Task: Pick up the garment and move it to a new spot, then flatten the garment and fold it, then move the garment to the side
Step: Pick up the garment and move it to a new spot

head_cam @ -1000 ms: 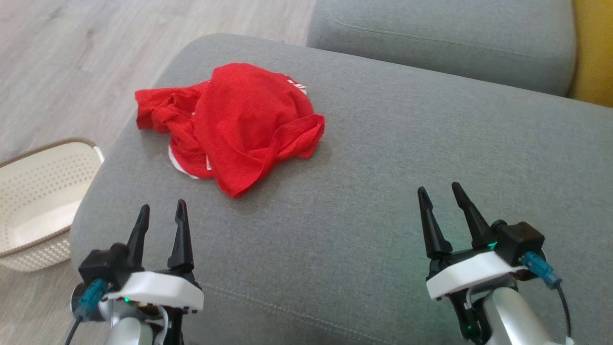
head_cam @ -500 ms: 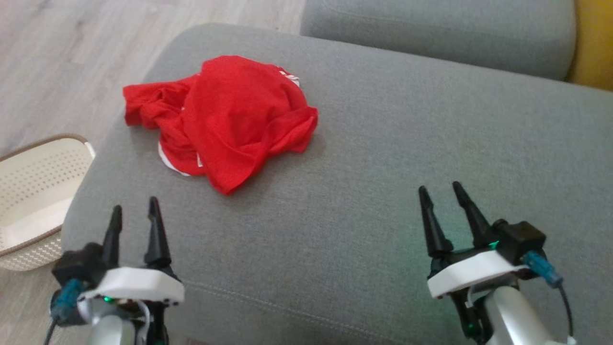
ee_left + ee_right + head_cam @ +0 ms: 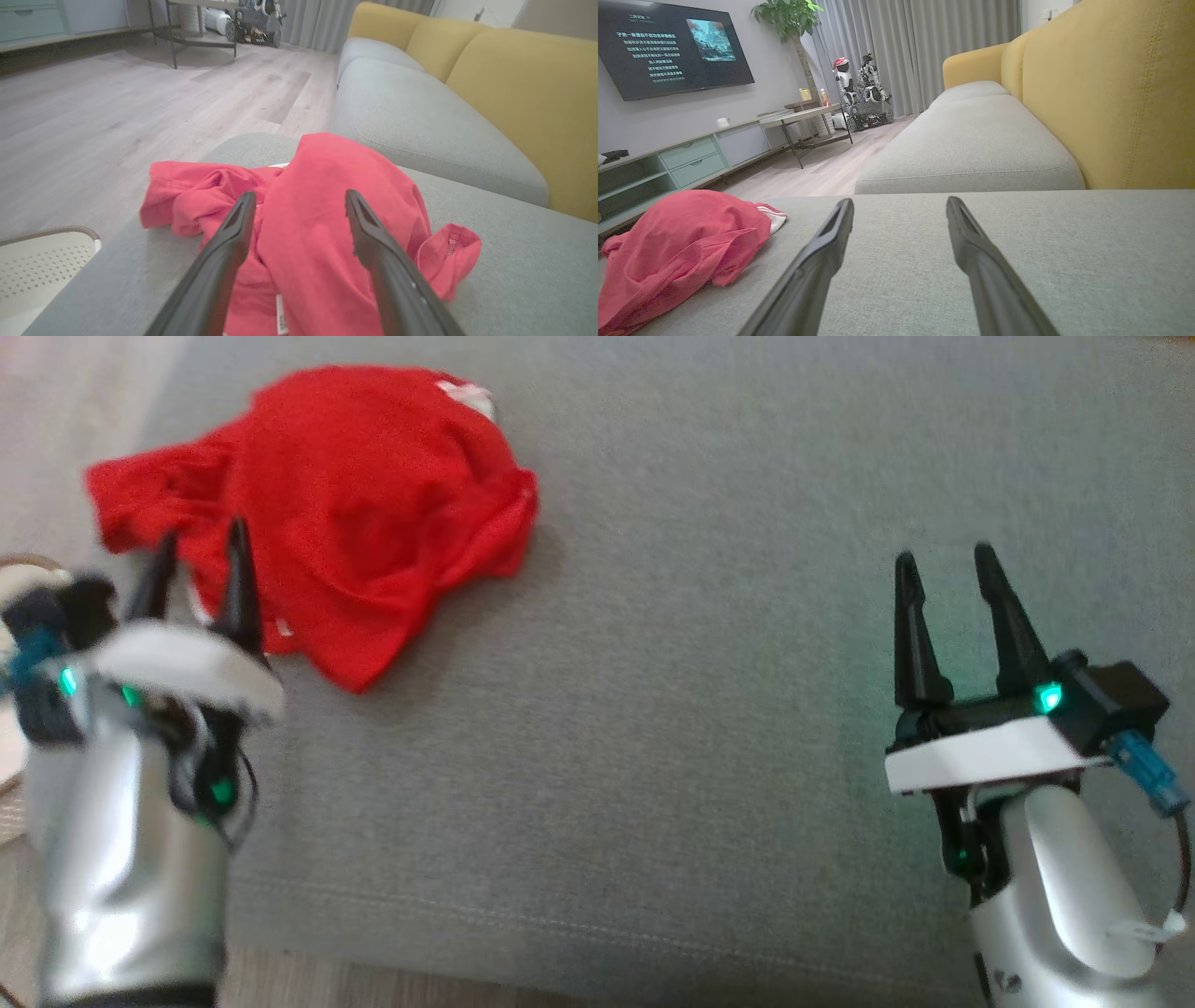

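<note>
The garment (image 3: 345, 513) is a crumpled red piece with white trim, heaped on the grey sofa cushion (image 3: 700, 663) at the upper left of the head view. My left gripper (image 3: 201, 541) stands open at the garment's near-left edge, its fingertips over the red cloth; in the left wrist view the garment (image 3: 327, 205) lies just beyond my open left gripper (image 3: 299, 198), and nothing is held. My right gripper (image 3: 943, 558) is open over bare cushion far to the right. From the right wrist, the garment (image 3: 682, 242) lies off to the left of my open right gripper (image 3: 899, 201).
A white perforated basket (image 3: 42, 266) stands on the wooden floor (image 3: 117, 107) left of the cushion. A second grey cushion (image 3: 420, 121) and the yellow sofa back (image 3: 1120, 93) lie beyond. A TV unit (image 3: 686, 158), a side table and another robot stand across the room.
The head camera has tilted and come closer, so the whole picture has shifted. My left gripper has moved forward to the garment's near edge. The right gripper has risen in the picture.
</note>
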Robot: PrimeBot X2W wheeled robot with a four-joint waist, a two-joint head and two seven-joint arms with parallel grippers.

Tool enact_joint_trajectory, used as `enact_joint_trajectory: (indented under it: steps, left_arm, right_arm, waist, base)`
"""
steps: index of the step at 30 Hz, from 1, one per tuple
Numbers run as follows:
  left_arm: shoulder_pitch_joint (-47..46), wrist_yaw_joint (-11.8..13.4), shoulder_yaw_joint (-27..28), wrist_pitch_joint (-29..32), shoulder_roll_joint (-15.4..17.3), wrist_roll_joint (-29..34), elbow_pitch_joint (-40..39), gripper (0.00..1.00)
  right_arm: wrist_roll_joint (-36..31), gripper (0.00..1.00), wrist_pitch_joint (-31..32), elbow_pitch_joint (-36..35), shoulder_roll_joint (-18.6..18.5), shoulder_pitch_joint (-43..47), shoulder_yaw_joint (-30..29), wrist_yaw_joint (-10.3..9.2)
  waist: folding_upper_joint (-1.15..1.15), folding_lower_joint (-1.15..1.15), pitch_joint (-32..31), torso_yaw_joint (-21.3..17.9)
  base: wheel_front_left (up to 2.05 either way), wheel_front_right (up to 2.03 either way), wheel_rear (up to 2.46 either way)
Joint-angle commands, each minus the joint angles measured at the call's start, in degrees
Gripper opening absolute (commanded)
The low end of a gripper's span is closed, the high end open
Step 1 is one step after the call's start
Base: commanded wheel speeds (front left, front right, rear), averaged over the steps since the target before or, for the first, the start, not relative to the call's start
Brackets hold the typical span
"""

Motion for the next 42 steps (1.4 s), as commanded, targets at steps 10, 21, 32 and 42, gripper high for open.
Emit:
enact_joint_trajectory:
  steps: [10, 21, 32, 42]
  left_arm:
    - [-17.7, -1.9, -2.4, 8.9, 8.6, -1.0, 9.5, 1.0]
    - [-24.1, -2.3, -5.9, 9.2, 11.3, -1.8, 19.8, 0.0]
    - [-24.1, -2.3, -7.4, 1.2, 10.7, -4.4, 21.4, 0.0]
    - [-20.1, -2.4, -7.4, -5.5, 9.7, -8.2, 13.5, 0.0]
  right_arm:
    - [-1.2, 1.0, -0.6, -4.0, -0.2, -3.7, 3.1, -0.04]
    - [-0.9, 1.0, -0.6, -4.3, -0.2, -4.1, 3.2, -0.04]
    - [-0.5, 1.0, -0.6, -3.3, -0.2, -3.6, 2.8, -0.04]
    - [0.9, 1.0, -0.6, -1.7, -0.2, -1.2, 3.0, -0.04]
  waist:
    - [0.0, -0.01, 9.6, -6.9]
    - [0.0, -0.01, 10.9, -8.8]
    - [0.0, -0.01, 6.8, -6.6]
    - [0.0, -0.01, -0.6, -4.2]
  base:
    - [0.0, 0.0, 0.0]
    - [0.0, 0.0, 0.0]
    - [0.0, 0.0, 0.0]
    - [0.0, 0.0, 0.0]
